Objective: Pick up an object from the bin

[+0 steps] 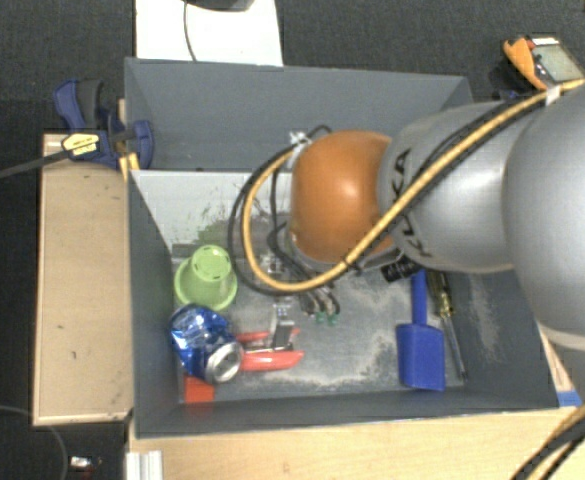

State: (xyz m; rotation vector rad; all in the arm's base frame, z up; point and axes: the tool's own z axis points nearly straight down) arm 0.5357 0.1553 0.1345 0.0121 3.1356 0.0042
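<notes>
My gripper (pixel 283 330) reaches down below the arm's orange cover, near the bin's front middle. Its tip is just above a red elongated object (pixel 269 361) that lies flat on the bin floor. A crushed blue can (pixel 202 341) lies right beside that red object, on its left. A light green cup (pixel 208 276) stands behind the can, to the left of the gripper. I cannot make out whether anything is held.
A blue tool with a broad flat head (pixel 421 346) lies at the right of the bin. A small orange block (pixel 199 392) sits in the front left corner. The arm and its cables hide the bin's middle and back.
</notes>
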